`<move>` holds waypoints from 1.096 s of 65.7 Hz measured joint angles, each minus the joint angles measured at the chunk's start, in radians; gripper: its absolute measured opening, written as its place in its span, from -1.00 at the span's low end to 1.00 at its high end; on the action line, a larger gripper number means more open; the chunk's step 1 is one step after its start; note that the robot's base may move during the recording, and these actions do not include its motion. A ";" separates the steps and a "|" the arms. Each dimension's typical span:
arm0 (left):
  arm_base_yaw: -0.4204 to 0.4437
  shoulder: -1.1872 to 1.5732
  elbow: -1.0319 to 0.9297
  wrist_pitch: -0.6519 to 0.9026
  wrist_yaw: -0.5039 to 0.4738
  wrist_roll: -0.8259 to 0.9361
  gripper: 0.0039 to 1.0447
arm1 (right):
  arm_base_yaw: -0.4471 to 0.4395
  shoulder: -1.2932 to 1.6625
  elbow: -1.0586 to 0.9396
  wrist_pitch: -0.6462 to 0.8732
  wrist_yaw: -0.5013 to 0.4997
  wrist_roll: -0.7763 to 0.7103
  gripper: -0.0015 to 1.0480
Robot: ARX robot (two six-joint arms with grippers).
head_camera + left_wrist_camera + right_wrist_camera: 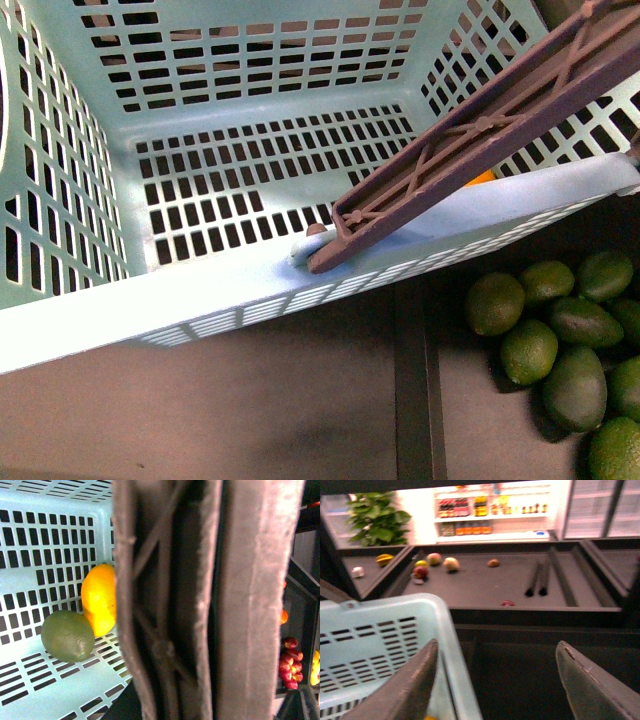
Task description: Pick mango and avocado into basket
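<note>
Inside the basket [30, 595], against its slotted wall, the mango [99, 599] and the avocado [67, 635] are seen lying side by side and touching, as the left wrist view shows. Most of that view is filled by the brown swing handle [210, 600], seen very close and blurred. The left gripper itself is not made out there, so its state cannot be told.

From the front view, the basket is tilted, with the handle lying across its near rim [250, 290]; a sliver of orange is glimpsed behind the handle. Beside the basket, on the dark display shelf [250, 400], a cluster of loose green avocados [560, 340] is noted.

From the right wrist view, the right gripper [497, 685] is held released, fingers [590, 685] spread wide with nothing between them, just beside the basket's corner. Further off, scattered fruit [435, 562] on a dark counter, a potted plant [377, 520] and lit shelves of bottles [480, 515] are recorded.
</note>
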 joint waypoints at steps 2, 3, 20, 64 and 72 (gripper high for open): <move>-0.001 0.000 0.000 0.000 0.001 0.000 -0.74 | -0.006 -0.012 -0.023 0.003 -0.006 -0.004 -0.34; -0.001 0.000 0.000 0.000 0.003 0.000 -0.74 | -0.008 -0.016 -0.031 0.004 -0.008 -0.005 -0.37; -0.001 0.000 0.000 0.000 -0.001 -0.001 -0.74 | -0.050 -0.132 -0.156 0.014 -0.051 -0.015 -0.96; -0.001 0.000 0.000 0.000 0.000 -0.001 -0.74 | -0.136 -0.442 -0.316 -0.137 -0.130 -0.016 -0.96; 0.000 0.000 0.000 0.000 -0.001 -0.001 -0.74 | -0.137 -0.489 -0.328 -0.172 -0.130 -0.016 -0.96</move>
